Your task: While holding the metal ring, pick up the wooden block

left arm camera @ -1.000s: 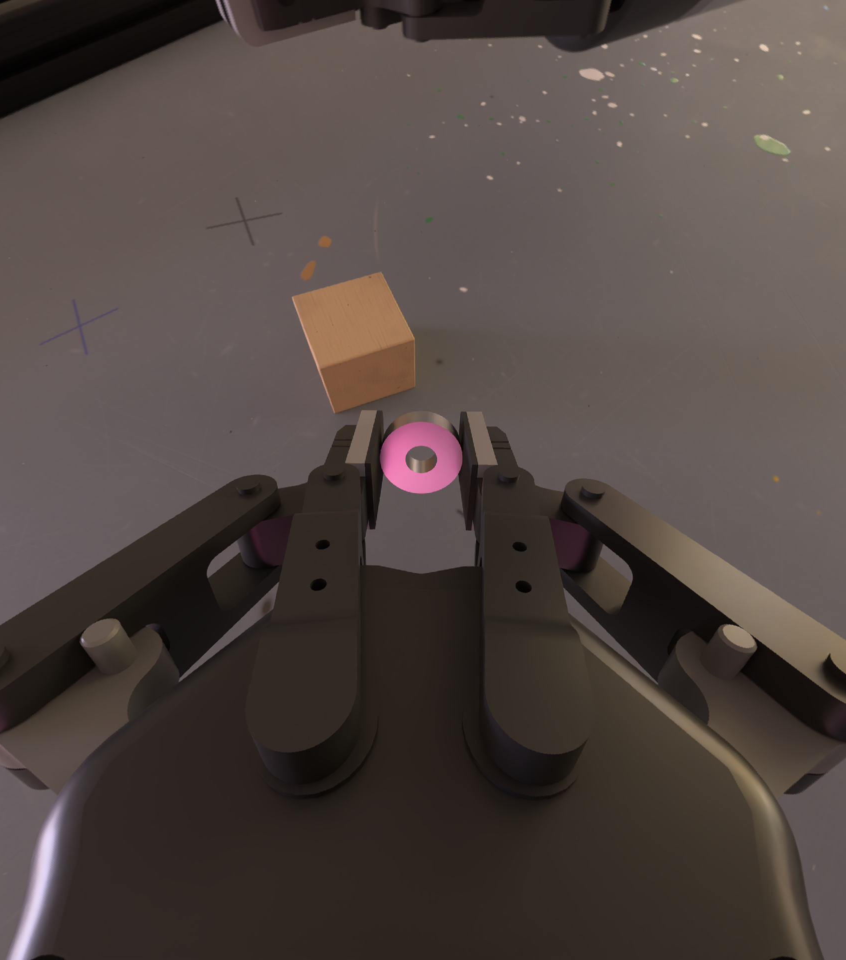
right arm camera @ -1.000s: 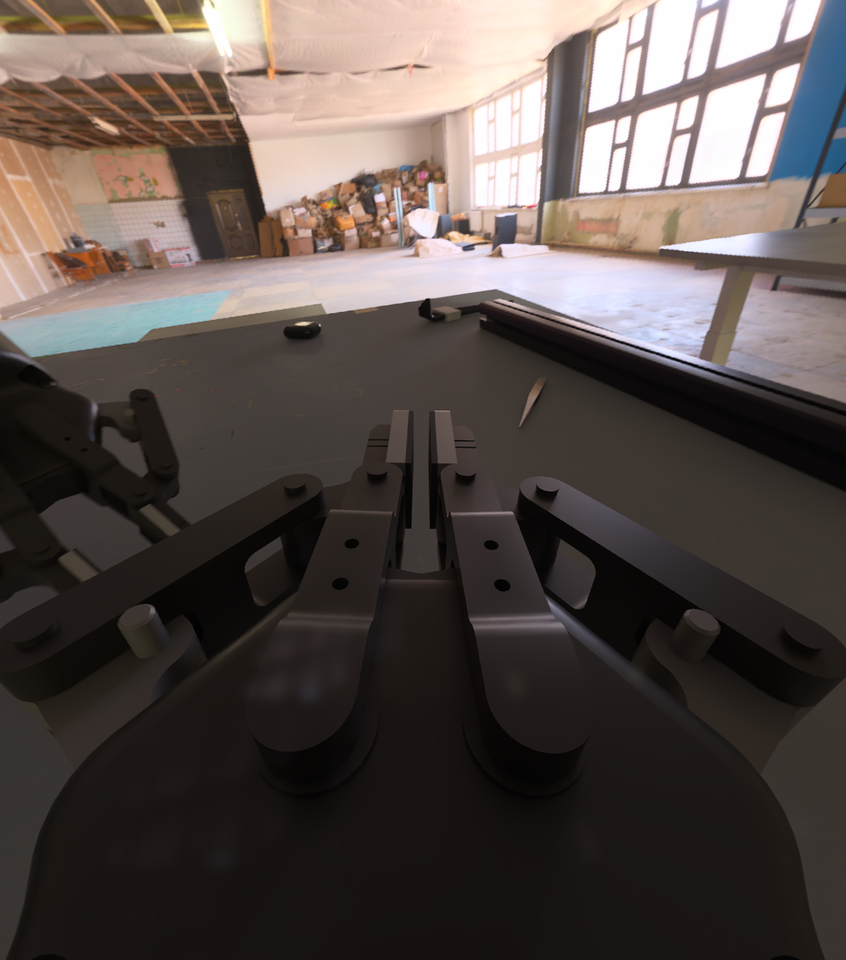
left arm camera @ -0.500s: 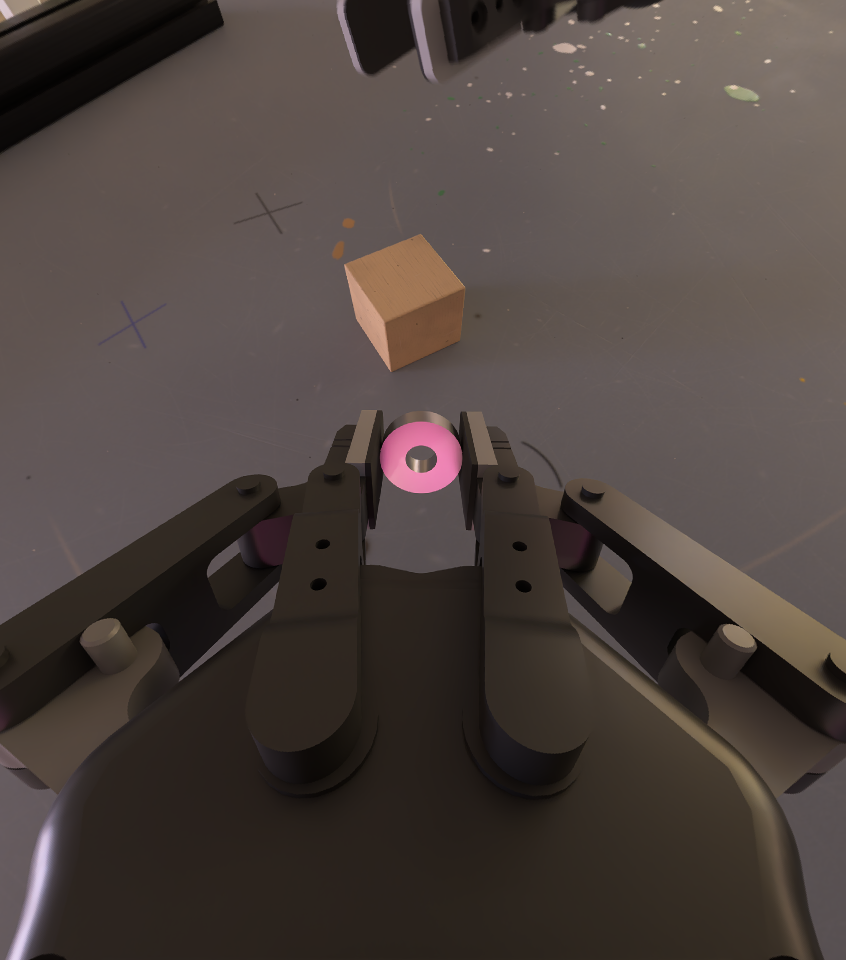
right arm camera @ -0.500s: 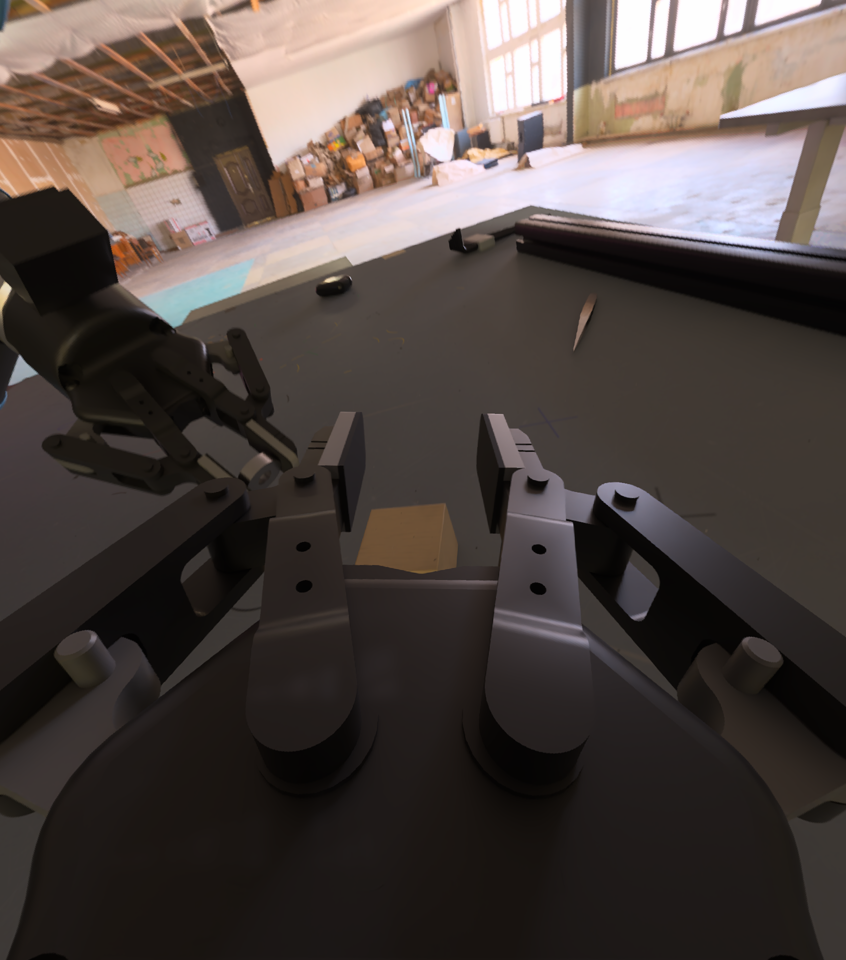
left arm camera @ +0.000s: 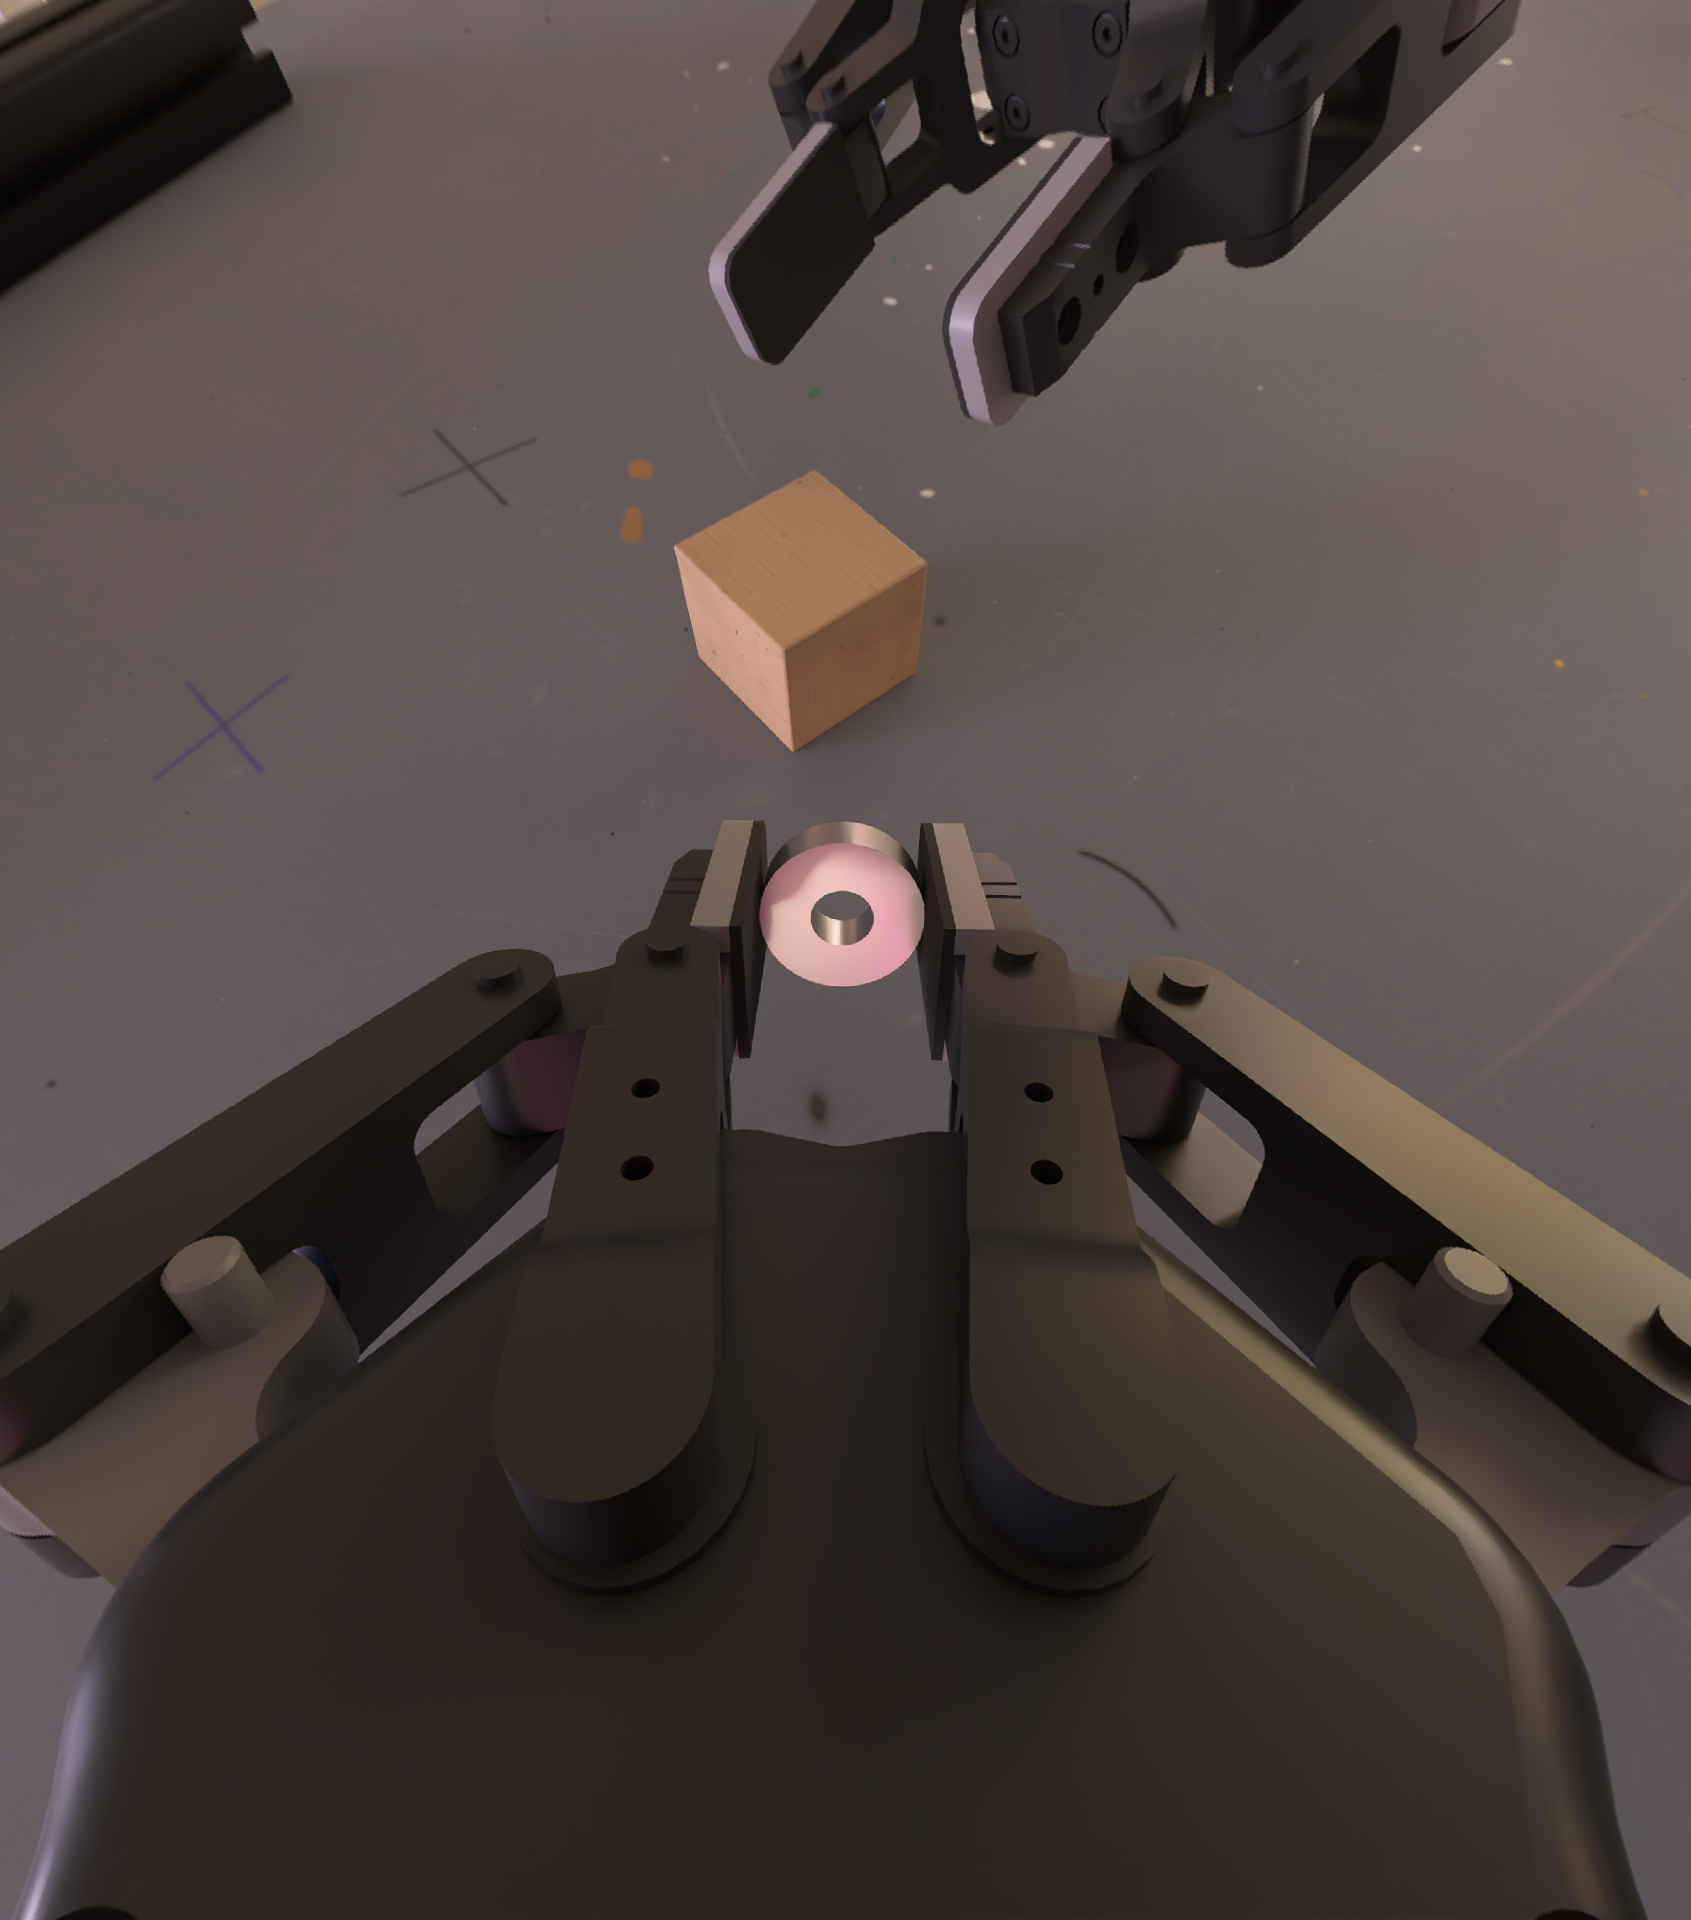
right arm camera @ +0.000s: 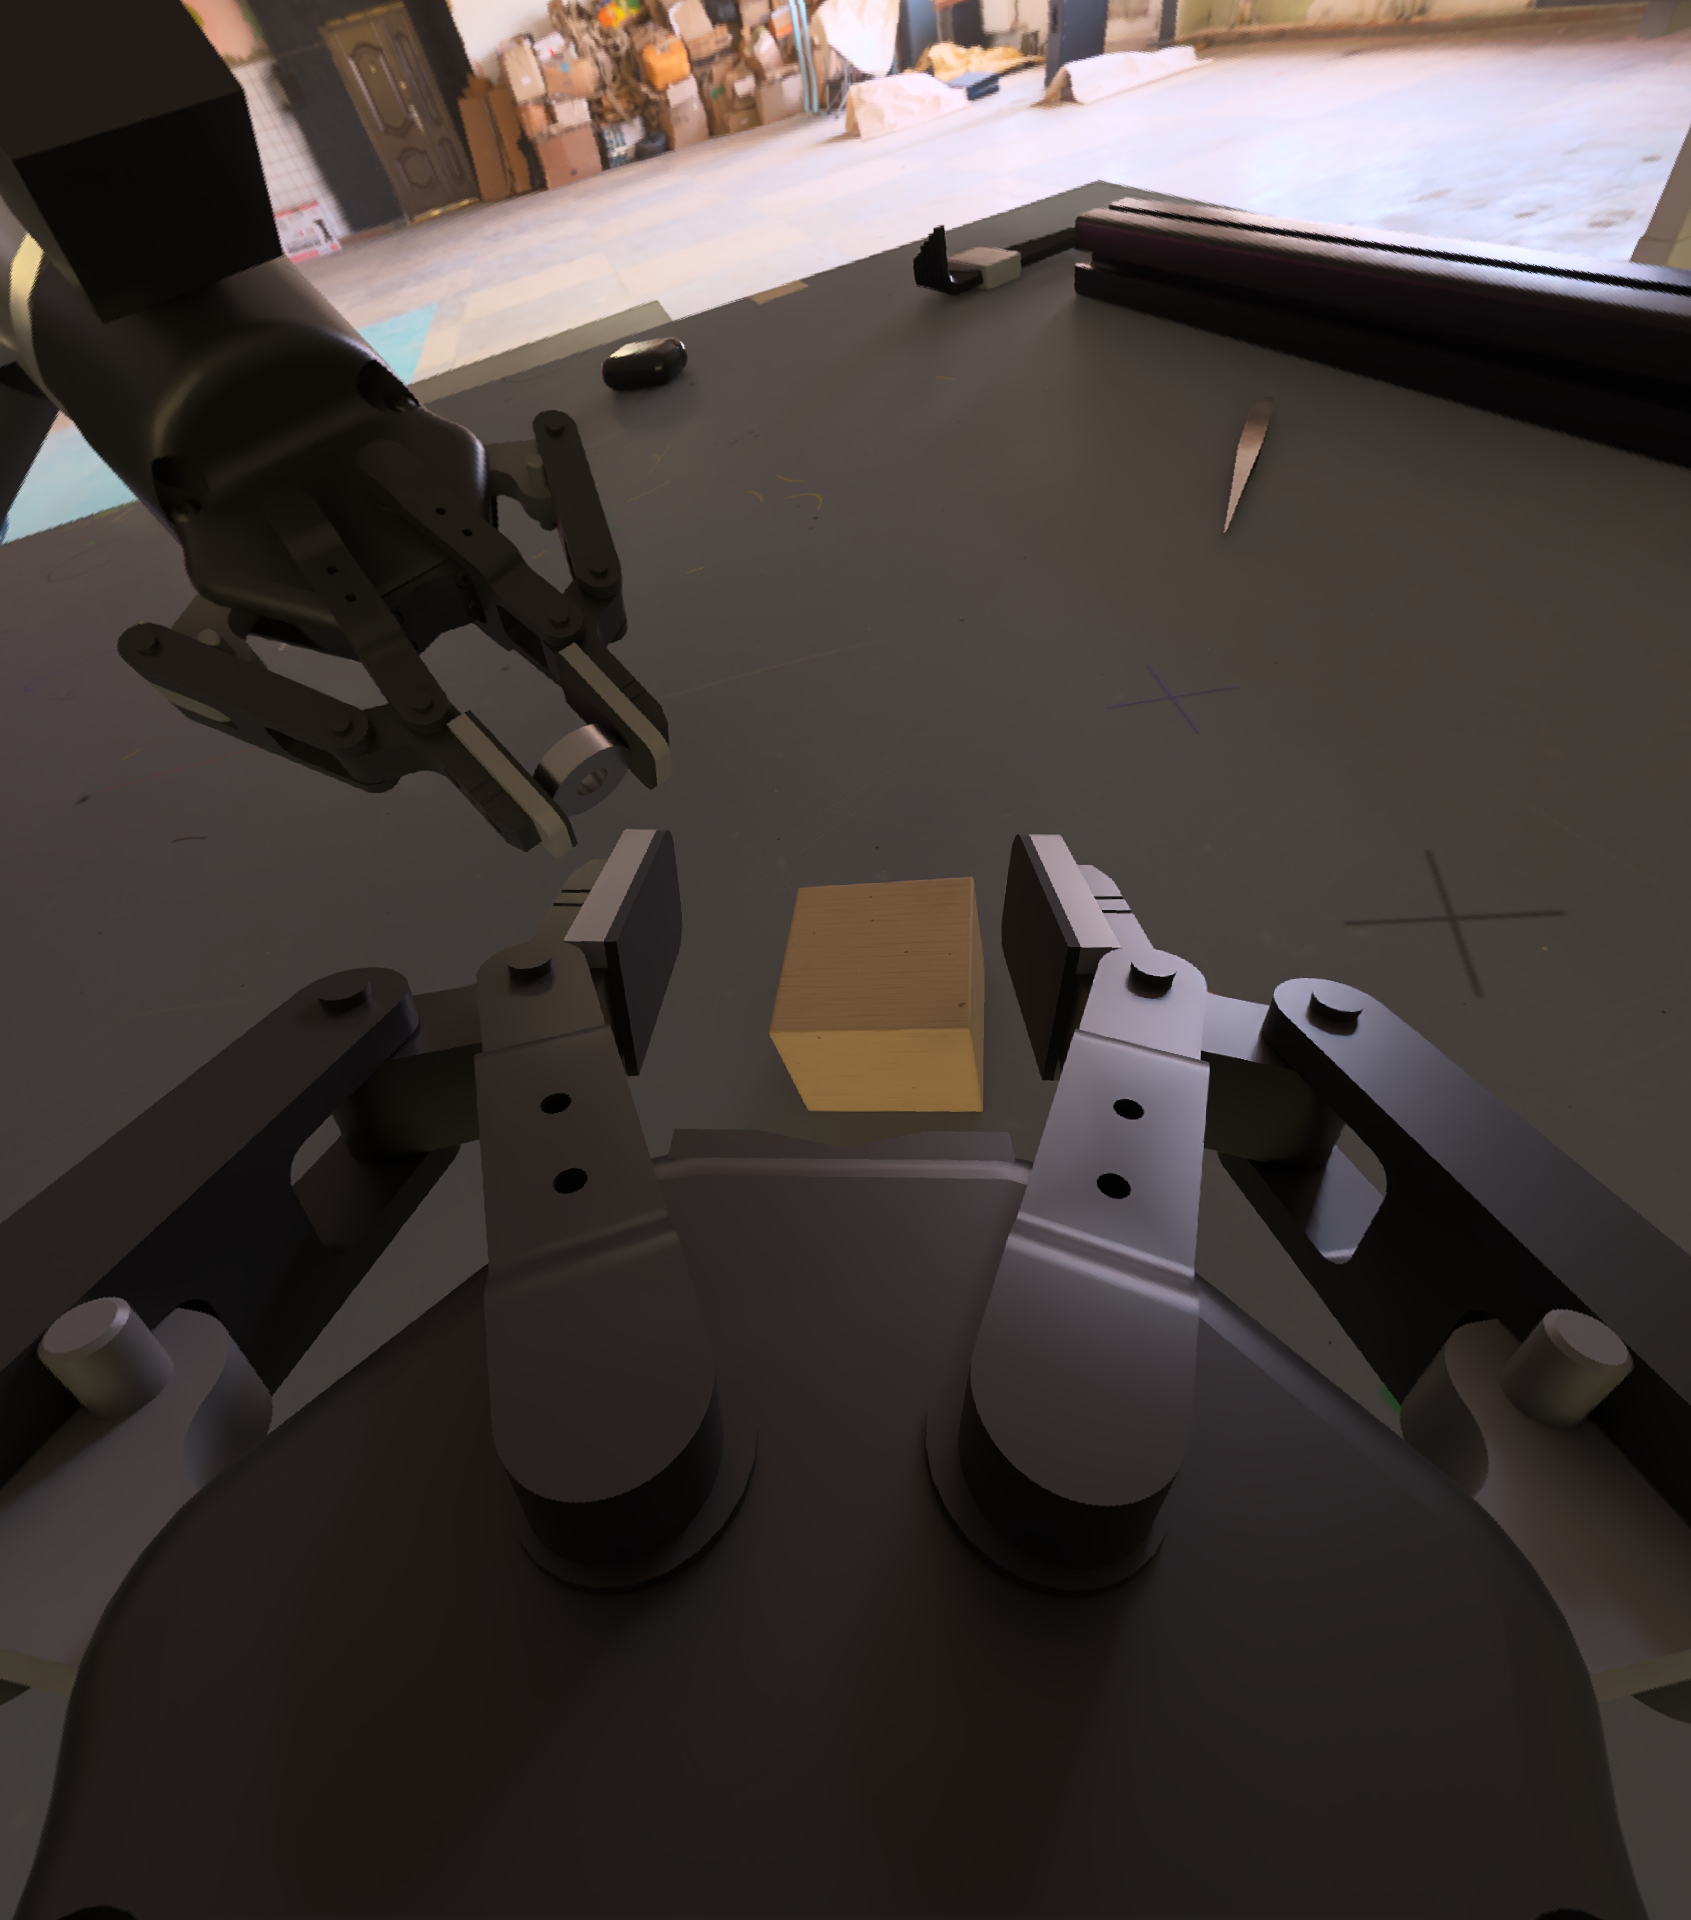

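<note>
My left gripper [left arm camera: 841, 894] is shut on the metal ring [left arm camera: 841, 920], a short steel ring with a pinkish face, and holds it above the table. The wooden block [left arm camera: 805, 608] sits on the grey table just beyond it. My right gripper [left arm camera: 872, 322] hangs open above and behind the block. In the right wrist view the right gripper [right arm camera: 836, 935] is open, with the block [right arm camera: 882, 992] below, framed between its two fingers. The left gripper [right arm camera: 602, 779] with the ring [right arm camera: 583, 777] shows to the upper left there.
A black rail [right arm camera: 1443, 301] runs along the table's far right edge and shows in the left wrist view [left arm camera: 62, 156] at top left. A small black object [right arm camera: 643, 364], a bracket [right arm camera: 960, 265] and a thin sliver [right arm camera: 1246, 457] lie far off. Cross marks [left arm camera: 223, 727] dot the table.
My right gripper has opened wider and tilted down over the block, now framing it. In the left wrist view the right gripper has come lower into view. The left gripper keeps the ring.
</note>
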